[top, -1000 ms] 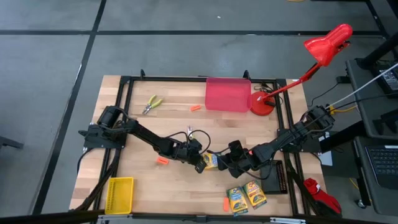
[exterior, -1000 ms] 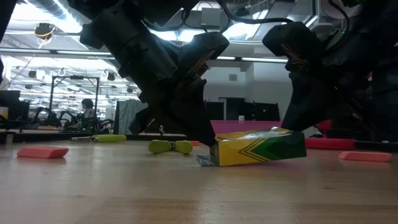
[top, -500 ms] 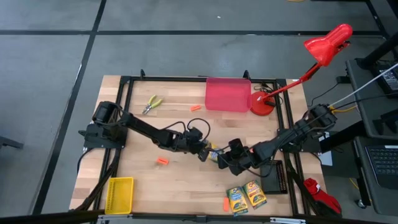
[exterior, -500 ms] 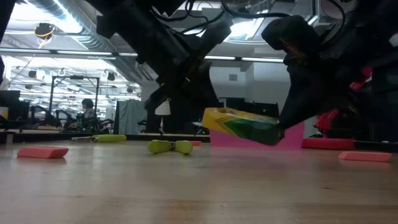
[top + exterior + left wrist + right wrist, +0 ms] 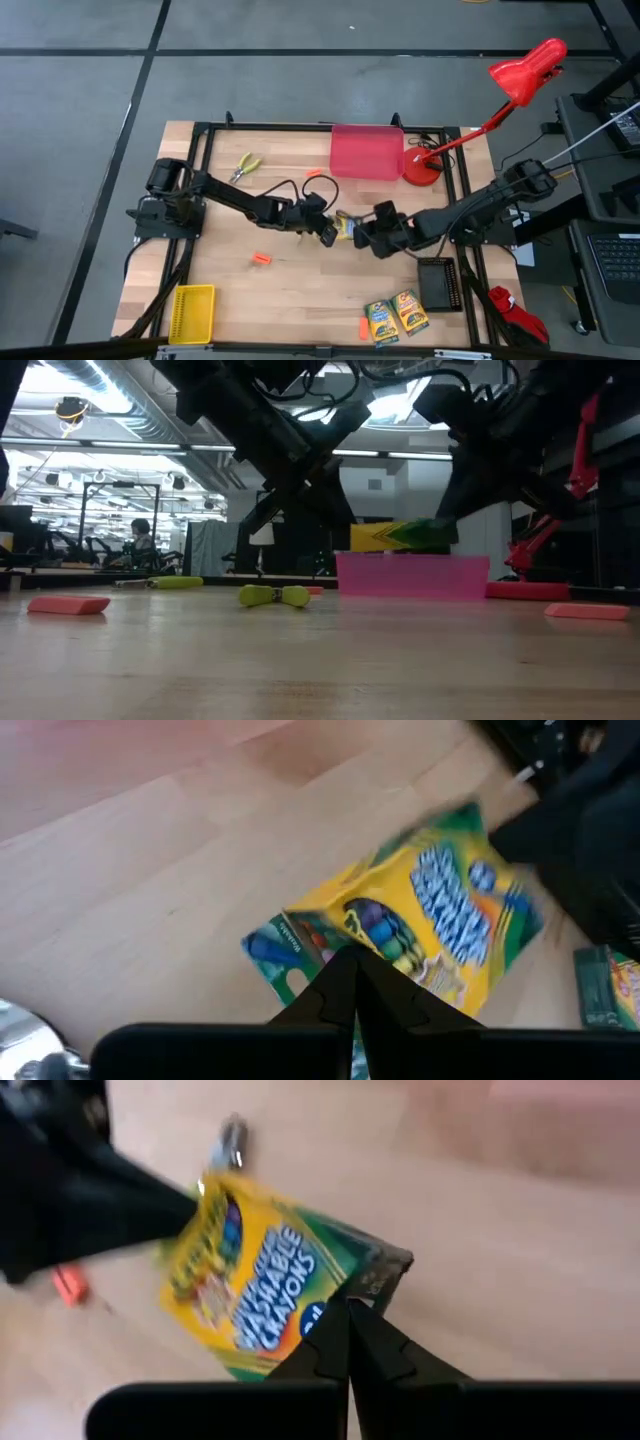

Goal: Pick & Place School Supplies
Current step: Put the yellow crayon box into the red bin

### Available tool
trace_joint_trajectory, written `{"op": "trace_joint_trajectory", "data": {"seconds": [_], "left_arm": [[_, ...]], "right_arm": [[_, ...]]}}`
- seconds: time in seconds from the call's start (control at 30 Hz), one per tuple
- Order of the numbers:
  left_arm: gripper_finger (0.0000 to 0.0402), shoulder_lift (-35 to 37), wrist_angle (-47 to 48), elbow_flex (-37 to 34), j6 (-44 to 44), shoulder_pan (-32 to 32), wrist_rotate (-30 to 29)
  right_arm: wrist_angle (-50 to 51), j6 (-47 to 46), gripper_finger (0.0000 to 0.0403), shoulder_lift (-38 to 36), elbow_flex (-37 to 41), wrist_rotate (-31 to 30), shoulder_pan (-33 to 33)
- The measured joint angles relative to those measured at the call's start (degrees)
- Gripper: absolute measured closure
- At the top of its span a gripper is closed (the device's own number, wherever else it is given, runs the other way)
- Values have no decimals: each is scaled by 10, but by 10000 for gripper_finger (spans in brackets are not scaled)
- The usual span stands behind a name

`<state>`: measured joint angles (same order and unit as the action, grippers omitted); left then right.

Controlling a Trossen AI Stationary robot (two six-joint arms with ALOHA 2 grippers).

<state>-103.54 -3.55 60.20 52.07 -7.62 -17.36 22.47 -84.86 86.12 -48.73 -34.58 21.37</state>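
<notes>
One green-and-yellow crayon box (image 5: 345, 226) hangs in the air between my two grippers near the table's middle; the low view shows the box (image 5: 400, 536) level, above the red bin's rim. My left gripper (image 5: 327, 230) is shut on its left end and my right gripper (image 5: 364, 234) on its right end. Two more crayon boxes (image 5: 395, 315) lie flat near the near edge. Orange sticks (image 5: 262, 259) (image 5: 313, 173) (image 5: 362, 326) lie scattered on the wood. One pair of pliers (image 5: 243, 167) lies at the far left; yellow-green handles (image 5: 275, 596) show in the low view. My left gripper pinches the box at its yellow end, coming from the table's left and slanting down. The box is lifted clear and roughly level. My right gripper pinches the opposite end at the corner by the grey flap (image 5: 372, 1277), coming from the table's right. The box is clear of the table.
A red bin (image 5: 367, 152) stands at the far edge, just beyond the held box, with a red lamp's base (image 5: 421, 168) to its right. A black bin (image 5: 437, 283) sits near the right rail and a yellow bin (image 5: 193, 310) at the near left corner.
Both grippers have risen and moved toward the far edge and the red bin, carrying the crayon box between them. The box stood with one end on the table, then lifted clear tilted, and now hangs about level above the bin's rim height.
</notes>
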Motion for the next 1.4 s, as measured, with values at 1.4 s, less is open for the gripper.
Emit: {"op": "trace_joint_trajectory", "data": {"seconds": [1.4], "left_arm": [[398, 0, 218, 93, -91, -6, 38]], "right_arm": [[163, 102, 357, -75, 29, 104, -126]]}}
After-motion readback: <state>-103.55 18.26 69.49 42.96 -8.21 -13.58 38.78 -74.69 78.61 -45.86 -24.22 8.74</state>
